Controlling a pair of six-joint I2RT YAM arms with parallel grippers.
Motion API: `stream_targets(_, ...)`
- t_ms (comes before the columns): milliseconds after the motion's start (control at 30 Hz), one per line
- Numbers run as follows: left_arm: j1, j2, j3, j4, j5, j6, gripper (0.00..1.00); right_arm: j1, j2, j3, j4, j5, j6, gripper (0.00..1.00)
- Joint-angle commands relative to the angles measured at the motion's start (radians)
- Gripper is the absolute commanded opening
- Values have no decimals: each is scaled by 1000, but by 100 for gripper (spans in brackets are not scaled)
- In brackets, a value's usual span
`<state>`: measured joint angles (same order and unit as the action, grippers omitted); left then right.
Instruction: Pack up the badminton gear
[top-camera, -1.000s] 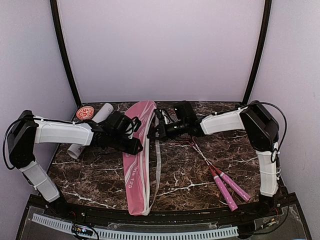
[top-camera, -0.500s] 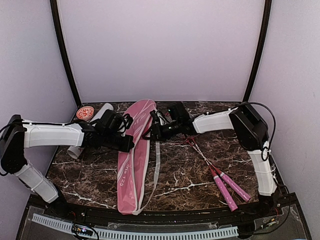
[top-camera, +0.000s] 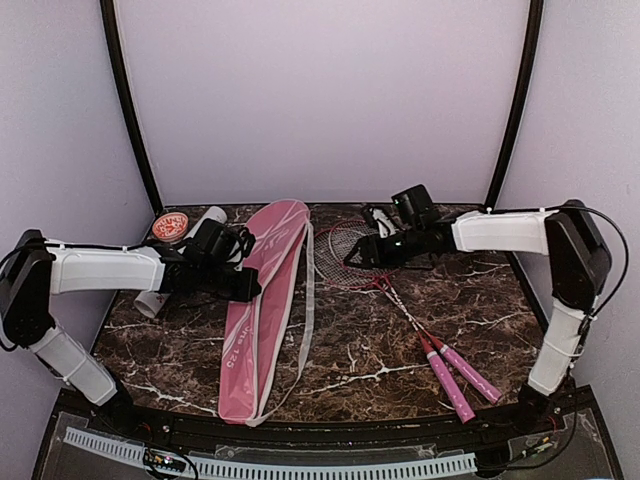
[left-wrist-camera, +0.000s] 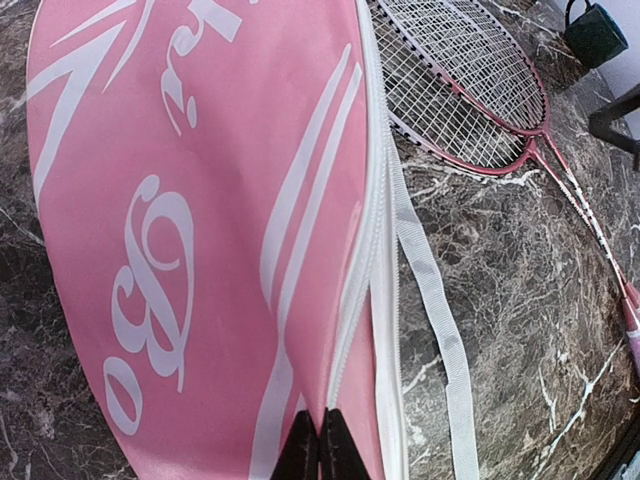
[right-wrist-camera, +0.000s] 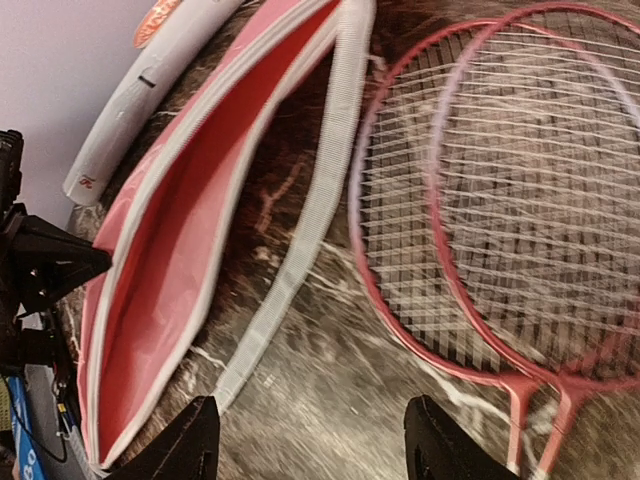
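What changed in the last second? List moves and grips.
The right fingers opened, let go of the bag and drew back rightward above the rackets. The left fingers shut on the bag's edge; its near end swung left. Rackets and tube stayed.

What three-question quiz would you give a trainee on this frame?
1. True or false: both rackets are inside the pink bag.
2. Which arm's jaws pinch the bag's edge? A left, B right, C neither.
3. Fill in: in the top view, the white tube lies to the bag's ___.
Key: 1 false, they lie on the table beside it; 2 A; 3 left.
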<state>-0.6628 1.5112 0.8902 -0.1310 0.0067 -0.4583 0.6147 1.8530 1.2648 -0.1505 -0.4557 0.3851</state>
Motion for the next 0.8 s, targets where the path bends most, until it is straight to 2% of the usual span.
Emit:
stream_targets(0,17,10,8,41,36,-2,0,-30,-167,-123,-183,193,-89,63)
stream_targets(133,19,14,4,59,52,1,0,-107,-251,-255,-205,190,-67,56)
stream_targets(233,19,14,6,63,51,4,0,-162,-293,-316,-202,149,-59,45)
stream_targets(333,19,7,1,62,46,9,0,-167,-293,-342,-176,118,-53,43)
stream_targets(767,19,-10,-6,75,40,14,0,-226,-91,-254,-37,7,-3,35)
